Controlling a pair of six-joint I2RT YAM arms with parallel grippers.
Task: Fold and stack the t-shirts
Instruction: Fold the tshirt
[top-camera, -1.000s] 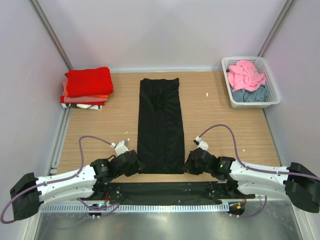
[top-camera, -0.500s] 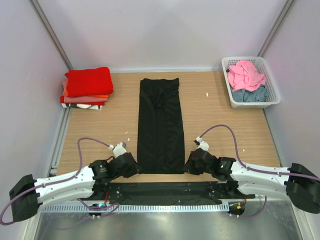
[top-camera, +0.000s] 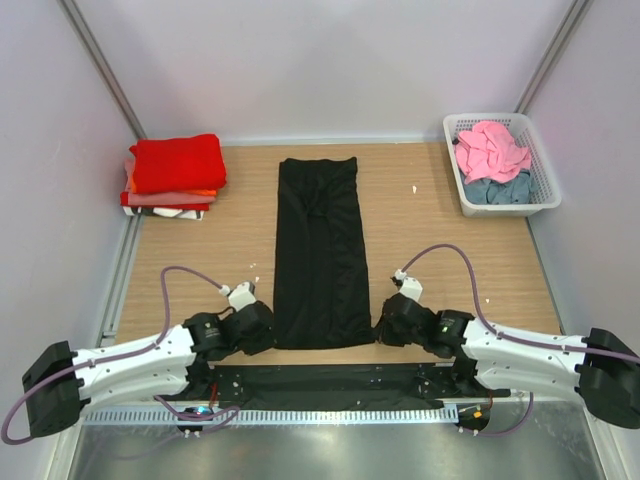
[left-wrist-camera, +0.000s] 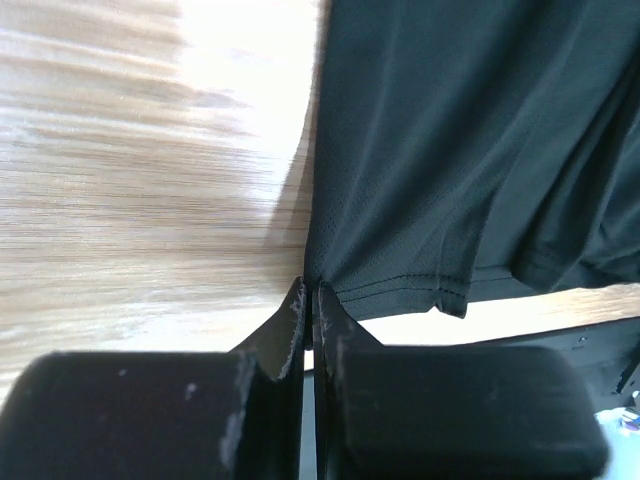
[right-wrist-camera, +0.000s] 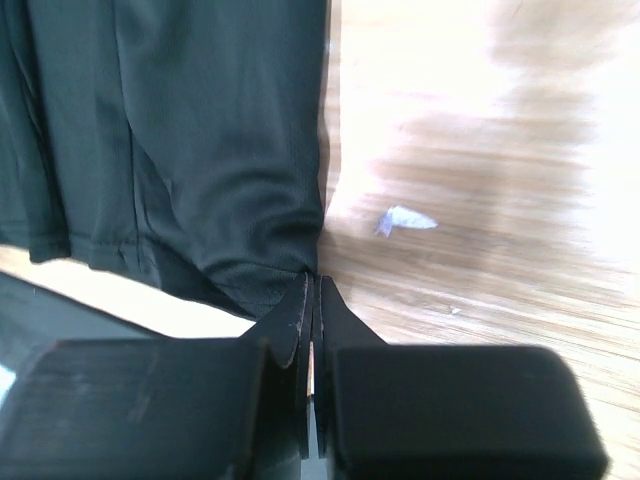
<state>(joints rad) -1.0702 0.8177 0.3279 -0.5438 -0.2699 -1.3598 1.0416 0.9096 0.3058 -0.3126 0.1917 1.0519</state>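
A black t-shirt (top-camera: 322, 250) lies folded into a long narrow strip down the middle of the table. My left gripper (top-camera: 268, 335) is shut on its near left hem corner (left-wrist-camera: 312, 275). My right gripper (top-camera: 381, 328) is shut on its near right hem corner (right-wrist-camera: 312, 270). Both corners are pinched between closed jaws just above the wood. A stack of folded shirts (top-camera: 175, 175), red on top with orange and white below, sits at the far left. Pink (top-camera: 490, 147) and grey-blue (top-camera: 497, 188) shirts lie crumpled in the basket.
A white lattice basket (top-camera: 545, 165) stands at the far right by the wall. A small white scrap (right-wrist-camera: 402, 217) lies on the wood right of the shirt, another (top-camera: 414, 189) farther back. Pale walls close in on three sides; a metal rail runs along the near edge.
Both grippers shifted slightly at the shirt's near corners; the hem there is still about as far from the table's near edge. The rest of the shirt lies as before.
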